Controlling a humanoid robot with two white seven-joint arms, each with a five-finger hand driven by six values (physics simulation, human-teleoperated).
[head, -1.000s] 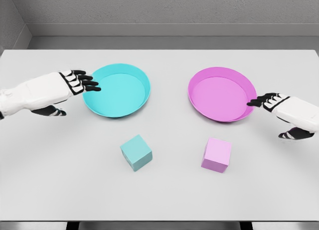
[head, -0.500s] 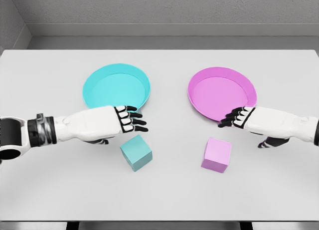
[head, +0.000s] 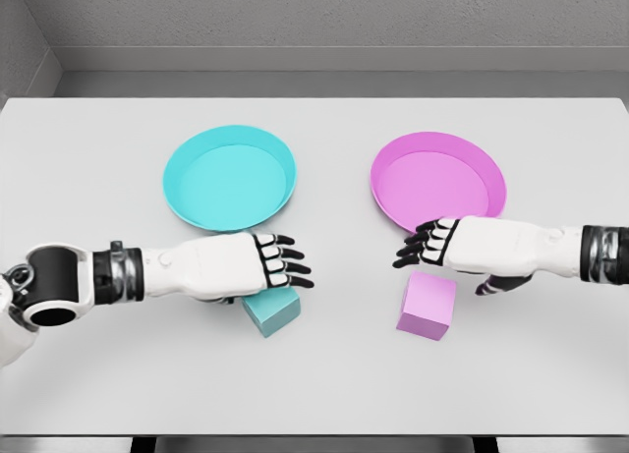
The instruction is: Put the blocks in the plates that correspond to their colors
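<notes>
A cyan block (head: 274, 311) lies on the table, its upper part hidden under my left hand (head: 280, 260), which hovers over it with fingers spread and holding nothing. Behind it stands the cyan plate (head: 230, 177), with nothing in it. A pink block (head: 427, 305) lies right of centre. My right hand (head: 421, 245) reaches in just above and behind this block, fingers relaxed and open, overlapping the front rim of the pink plate (head: 437, 183). The pink plate holds nothing too.
The white table (head: 324, 384) reaches from the grey back wall to a front edge near the bottom of the view. Both forearms stretch low across the table from the left and right sides.
Both hands have come from beside the plates toward the table's front and centre. The left one now covers the cyan block's top; the right one sits just behind the pink block.
</notes>
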